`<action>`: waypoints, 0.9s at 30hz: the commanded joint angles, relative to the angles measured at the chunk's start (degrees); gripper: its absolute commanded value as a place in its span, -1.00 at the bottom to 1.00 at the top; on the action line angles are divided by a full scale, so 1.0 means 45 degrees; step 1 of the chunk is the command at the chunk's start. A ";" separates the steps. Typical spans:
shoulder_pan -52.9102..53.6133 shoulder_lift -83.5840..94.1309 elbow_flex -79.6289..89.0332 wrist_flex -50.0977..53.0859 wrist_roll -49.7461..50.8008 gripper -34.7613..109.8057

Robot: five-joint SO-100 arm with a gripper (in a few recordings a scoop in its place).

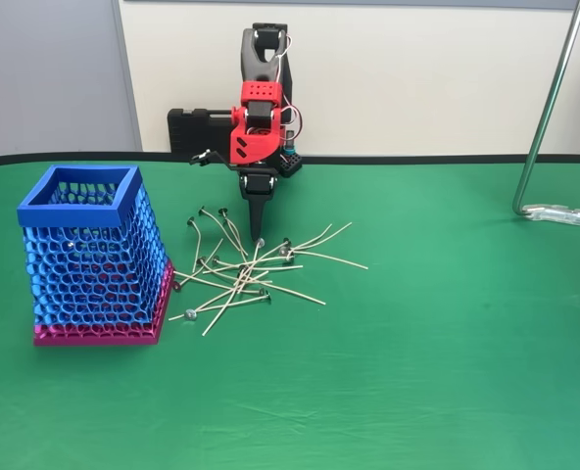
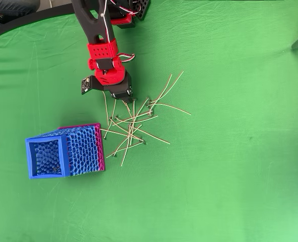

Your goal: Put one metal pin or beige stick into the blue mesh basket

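Observation:
A loose pile of thin beige sticks with small grey metal heads (image 1: 239,276) lies crisscrossed on the green cloth at the table's middle, also seen from above as sticks (image 2: 130,128). The blue mesh basket (image 1: 74,214) stands upright on its pink base left of the pile, close to the nearest stick ends; the overhead view shows the basket (image 2: 30,157) with its mouth open. My red and black gripper (image 1: 258,231) slants down at the pile's far edge, fingers drawn together into a narrow wedge. Its tip (image 2: 127,104) touches the sticks there. Whether a stick sits between the fingers is not clear.
A black block stands behind the arm base against the wall. A metal stand with a clamp foot (image 1: 555,211) sits at the right rear of the table. Open green cloth spreads in front and to the right of the pile.

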 commanded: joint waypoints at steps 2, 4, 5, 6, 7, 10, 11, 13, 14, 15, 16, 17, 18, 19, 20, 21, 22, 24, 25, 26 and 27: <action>-0.0059 -0.0098 -0.0605 -0.0020 -0.0039 -0.33; -0.0059 -0.0176 -0.0645 0.0000 -0.0039 -0.33; -0.0059 -0.0215 -0.0664 0.0000 -0.0039 -0.33; -0.0059 -0.0273 -0.0703 0.0000 -0.0059 -0.33; -0.0059 -0.0332 -0.0723 0.0000 -0.0059 -0.33; -0.0059 -0.0469 -0.0781 0.0000 -0.0059 -0.33; -0.0059 -0.0508 -0.0820 0.0000 -0.0059 -0.33; -0.0059 -0.0566 -0.0840 0.0000 -0.0059 -0.33; -0.0059 -0.0586 -0.0859 0.0000 -0.0059 -0.34; -0.0059 -0.0605 -0.0859 0.0000 -0.0078 -0.34; -0.0059 -0.0625 -0.0879 0.0000 -0.0078 -0.35; -0.0059 -0.0625 -0.0898 0.0000 -0.0078 -0.37; -0.0059 -0.0645 -0.0898 0.0000 -0.0078 -0.38; -0.0059 -0.0645 -0.0898 0.0000 -0.0078 -0.40; -0.0059 -0.0664 -0.0898 0.0000 -0.0098 -0.44; -0.0059 -0.0664 -0.0898 0.0000 -0.0098 -0.51; -0.0059 -0.0684 -0.0898 0.0000 -0.0059 -0.51; -0.0059 -0.0684 -0.0859 0.0000 -0.0059 -0.51; -0.0059 -0.0684 -0.0859 0.0000 -0.0039 -0.51; -0.0059 -0.0684 -0.0859 0.0000 -0.0039 -0.51; -0.0059 -0.0664 -0.0840 0.0000 -0.0039 -0.51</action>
